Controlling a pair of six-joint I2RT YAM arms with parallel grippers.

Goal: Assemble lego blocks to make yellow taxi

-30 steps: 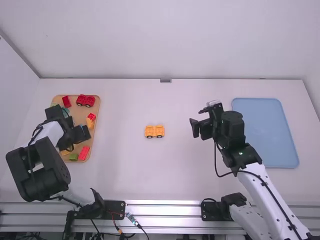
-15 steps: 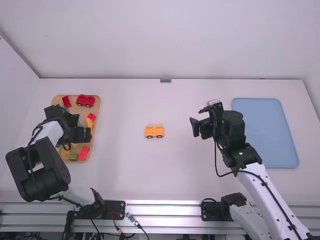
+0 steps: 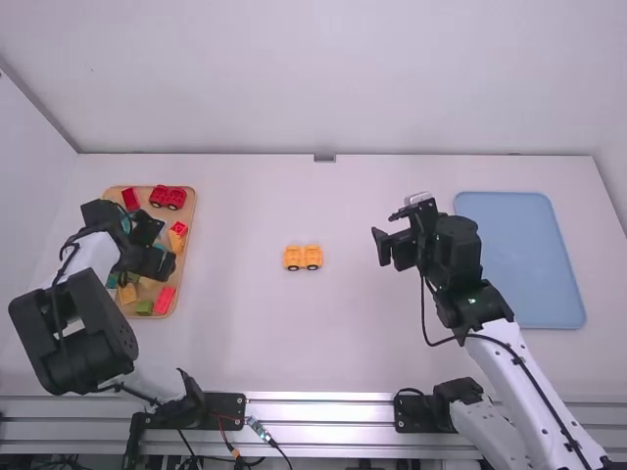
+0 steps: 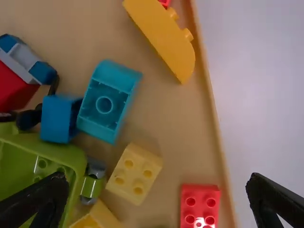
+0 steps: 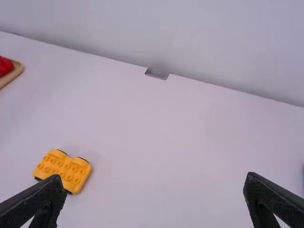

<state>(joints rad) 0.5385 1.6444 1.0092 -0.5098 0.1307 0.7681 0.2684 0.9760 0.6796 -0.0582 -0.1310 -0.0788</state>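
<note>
– Where's the yellow base (image 3: 303, 258)?
– On the table (image 3: 323, 357), around the middle, between the wood tray (image 3: 187, 257) on the left and the blue tray (image 3: 519, 259) on the right. It sits on its wheels, studs up.
– And the left gripper (image 3: 163, 245)?
– Above the wood tray. Its jaws are spread wide apart.
– What lies under it?
– A teal block (image 4: 107, 97), open side up, with a blue block (image 4: 58, 118) to its left. On the near side of the teal one there's a pale block (image 4: 134, 174), yellowish, studs up.
– Any other yellow?
– A curved block (image 4: 164, 35) by the tray's right rim, farther off than the pale one. Part of one more yellow block (image 4: 97, 218) shows just beside the pale one, on its near side.
– And the reds?
– A red block (image 3: 166, 298) lies studs up in the near right part of the wood tray, a small green block (image 3: 144, 307) just left of it. A red car (image 3: 168, 198) is at the far end.
– How about the right gripper (image 3: 388, 232)?
– Over the table, right of the yellow base and left of the blue tray, well apart from the base. Its jaws stand wide apart too.
</note>
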